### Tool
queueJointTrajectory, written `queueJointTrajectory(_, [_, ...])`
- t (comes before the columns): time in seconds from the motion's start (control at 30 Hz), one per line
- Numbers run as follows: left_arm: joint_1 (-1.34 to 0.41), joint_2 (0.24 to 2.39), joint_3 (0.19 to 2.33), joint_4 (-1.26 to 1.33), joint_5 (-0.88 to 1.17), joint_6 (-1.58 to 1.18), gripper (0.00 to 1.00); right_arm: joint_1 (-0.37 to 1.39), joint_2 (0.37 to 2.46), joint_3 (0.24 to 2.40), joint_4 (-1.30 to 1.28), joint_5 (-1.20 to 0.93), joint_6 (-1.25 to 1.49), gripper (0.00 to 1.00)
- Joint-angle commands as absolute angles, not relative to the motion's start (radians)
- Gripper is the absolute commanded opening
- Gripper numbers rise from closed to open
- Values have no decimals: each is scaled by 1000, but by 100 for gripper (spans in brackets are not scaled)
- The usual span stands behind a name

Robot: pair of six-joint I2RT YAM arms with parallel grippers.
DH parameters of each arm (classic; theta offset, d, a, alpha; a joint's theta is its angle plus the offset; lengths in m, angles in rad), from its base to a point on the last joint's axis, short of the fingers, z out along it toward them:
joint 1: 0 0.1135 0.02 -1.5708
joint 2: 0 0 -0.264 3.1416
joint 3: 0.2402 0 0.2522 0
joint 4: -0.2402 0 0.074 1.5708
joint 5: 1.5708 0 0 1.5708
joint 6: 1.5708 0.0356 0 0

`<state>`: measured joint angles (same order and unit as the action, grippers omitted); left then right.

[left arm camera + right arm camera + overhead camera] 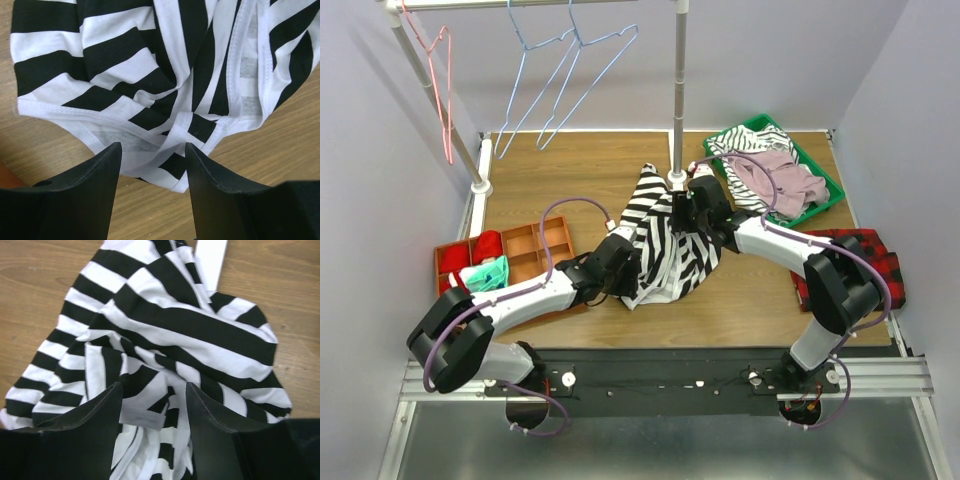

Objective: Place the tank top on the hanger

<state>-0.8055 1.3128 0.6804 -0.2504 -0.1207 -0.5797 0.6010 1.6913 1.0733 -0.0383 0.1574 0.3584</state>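
Note:
The black-and-white striped tank top [665,245] lies crumpled on the wooden table in the middle. My left gripper [623,258] is open at its left hem; in the left wrist view the hem [165,150] lies between the open fingertips of the gripper [152,150]. My right gripper [686,214] is open low over the top's far part; in the right wrist view it [152,390] straddles bunched folds [165,340]. Two light-blue wire hangers [582,42] hang from the rail at the back, away from both grippers.
A pink-red hanger [442,80] hangs at the far left. The rack's post [678,90] stands just behind the tank top. A green bin [828,196] with a pale pink garment sits back right, plaid cloth [880,262] right, an orange compartment tray [525,248] left.

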Motion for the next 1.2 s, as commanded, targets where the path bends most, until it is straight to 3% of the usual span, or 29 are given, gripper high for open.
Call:
queueJointTrajectory(0.0, [-810, 1330, 667, -184, -49, -568, 63, 604, 1680, 1056, -9, 14, 380, 62])
queueJointTrajectory(0.1, [-810, 1353, 649, -158, -26, -577, 58, 603, 1697, 1043, 28, -11, 393, 62])
queueJointTrajectory(0.3, [-810, 1325, 626, -156, -14, -600, 34, 604, 1730, 1037, 23, -9, 393, 60])
queueJointTrajectory(0.33, [-810, 1316, 629, -166, -17, -600, 24, 604, 1729, 1038, 18, -8, 393, 53])
queueJointTrajectory(0.4, [-810, 1275, 635, -196, -35, -603, 15, 603, 1712, 1038, 3, 29, 396, 43])
queueJointTrajectory(0.43, [-810, 1258, 638, -210, -44, -606, 8, 604, 1704, 1042, 3, 46, 397, 30])
queueJointTrajectory(0.5, [-808, 1203, 643, -247, -86, -626, 3, 603, 1686, 1042, -47, 92, 400, 16])
queueJointTrajectory(0.53, [-810, 1183, 646, -259, -100, -633, 0, 603, 1662, 1042, -60, 110, 402, 4])
queueJointTrajectory(0.7, [-810, 1002, 678, -353, -201, -698, 0, 603, 1516, 1034, -132, 193, 437, 1])
queueJointTrajectory(0.9, [-805, 848, 876, -378, -285, -687, 0, 603, 1249, 1130, -230, 319, 439, 1])
queueJointTrajectory(1.03, [-805, 883, 1143, -273, -290, -608, 0, 603, 1144, 1299, -248, 370, 434, 1])
queueJointTrajectory(1.17, [-808, 1027, 1446, -239, -213, -526, 0, 603, 1169, 1611, -293, 420, 368, 1])
